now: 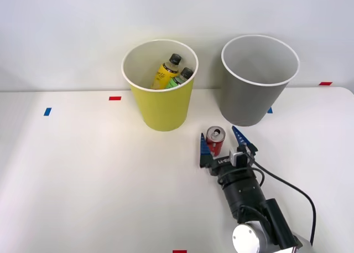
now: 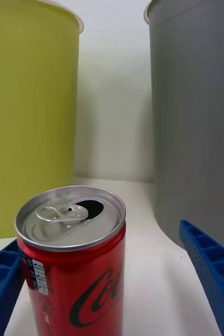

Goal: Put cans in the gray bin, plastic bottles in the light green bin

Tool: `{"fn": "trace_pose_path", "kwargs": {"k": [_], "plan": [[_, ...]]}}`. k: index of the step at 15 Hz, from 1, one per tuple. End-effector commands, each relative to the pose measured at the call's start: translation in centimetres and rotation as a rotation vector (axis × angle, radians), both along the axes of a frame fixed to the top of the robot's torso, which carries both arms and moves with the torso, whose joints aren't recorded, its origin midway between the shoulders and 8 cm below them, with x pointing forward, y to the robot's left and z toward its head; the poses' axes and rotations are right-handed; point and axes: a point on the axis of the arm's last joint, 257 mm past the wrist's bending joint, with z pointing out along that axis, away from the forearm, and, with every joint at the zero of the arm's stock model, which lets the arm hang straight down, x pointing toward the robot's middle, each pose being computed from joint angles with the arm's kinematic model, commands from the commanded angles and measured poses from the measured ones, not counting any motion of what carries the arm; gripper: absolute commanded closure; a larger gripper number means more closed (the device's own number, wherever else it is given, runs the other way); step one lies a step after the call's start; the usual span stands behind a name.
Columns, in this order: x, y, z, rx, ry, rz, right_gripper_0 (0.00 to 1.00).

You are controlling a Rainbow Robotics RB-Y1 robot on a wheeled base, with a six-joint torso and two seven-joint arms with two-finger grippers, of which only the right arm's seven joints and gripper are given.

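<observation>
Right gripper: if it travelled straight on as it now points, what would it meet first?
The right gripper, jaws open, would first meet the small red drink can standing between them; beyond it lies the gap between the two bins, probably.

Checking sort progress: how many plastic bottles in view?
2. The yellow-label bottle and the green-label bottle both lean inside the light green bin. More could be hidden lower in the bins.

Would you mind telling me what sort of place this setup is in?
Probably a robot test bench in a lab: a plain white table with coloured tape marks, a bare wall, and two sorting bins, green and gray.
</observation>
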Motion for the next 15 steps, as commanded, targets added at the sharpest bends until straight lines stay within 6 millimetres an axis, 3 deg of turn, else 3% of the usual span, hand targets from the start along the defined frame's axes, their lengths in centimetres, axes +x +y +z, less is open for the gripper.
{"fn": "trace_pose_path", "kwargs": {"k": [1, 8, 11, 15], "plan": [[0.3, 0.1, 0.1, -0.01, 0.001, 0.004, 0.92], [0.1, 0.4, 0.3, -0.028, -0.013, 0.013, 0.96], [-1.0, 0.1, 0.7, -0.037, 0.007, 0.054, 0.96], [-3.5, -0.1, 5.1, -0.007, 0.037, 0.151, 0.97]]}}
